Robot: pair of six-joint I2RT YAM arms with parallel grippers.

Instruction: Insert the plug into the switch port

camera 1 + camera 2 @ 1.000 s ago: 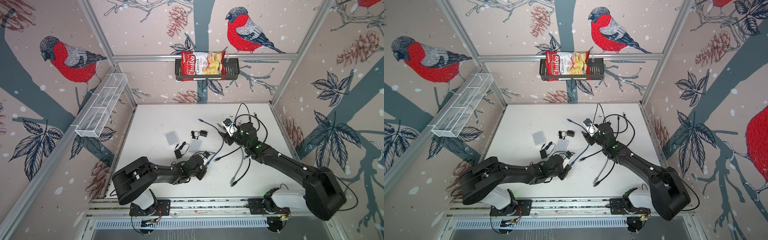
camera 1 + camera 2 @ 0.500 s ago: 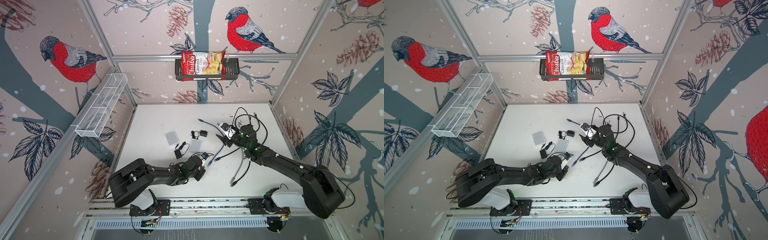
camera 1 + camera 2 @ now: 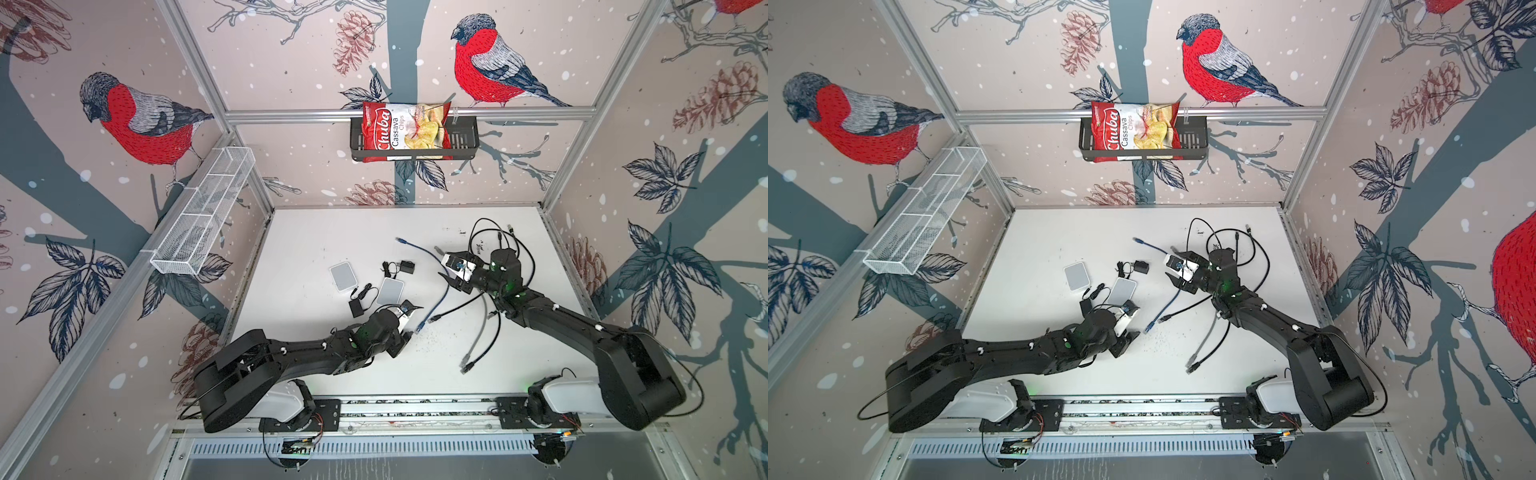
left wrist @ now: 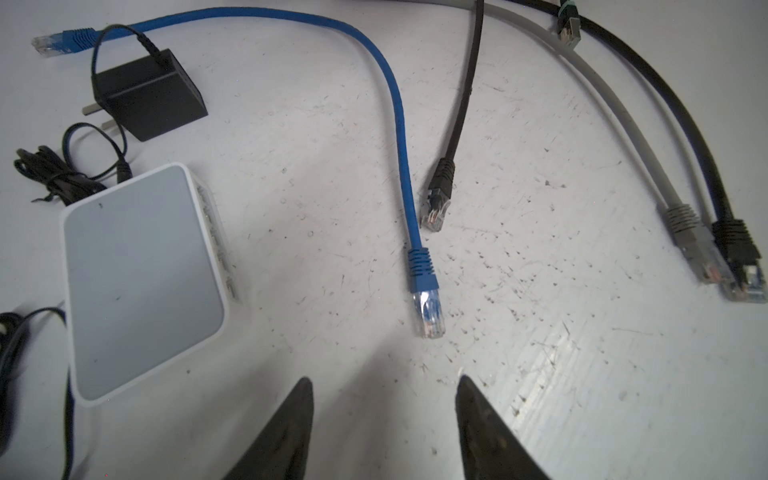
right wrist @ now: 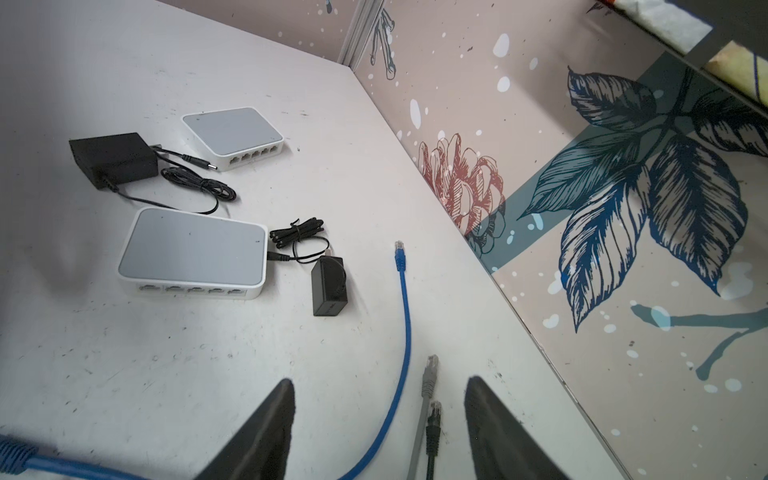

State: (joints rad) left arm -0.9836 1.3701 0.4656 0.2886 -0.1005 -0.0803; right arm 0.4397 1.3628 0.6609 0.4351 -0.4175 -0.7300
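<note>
Top views: left gripper sits low over the bench, beside the near network switch. A second ago its jaws were nearly closed around the blue cable's near end; now they stand apart, with the blue plug lying free on the bench just off the fingertips. Judged meaning: the plug is let go or lost, insertion not done, a fresh grasp needed. Second switch lies farther back, power adapters between and beside the two. Right gripper hovers over the loose black and grey cables, jaws open, little changed, nothing held

Left wrist view: jaws part open, empty, touching nothing. Blue plug lies flat on the bench ahead of the tips, clear connector pointing toward the camera, not at the port row. Near switch lies off to one side, its ports along the edge facing the blue cable, plug and ports well apart. Black plug lies near the blue one; grey plug and another black plug lie together farther off

Right wrist view: jaws open, gripping nothing; a grey plug and a black plug lie on the bench between the tips. Both switches show empty ports
</note>
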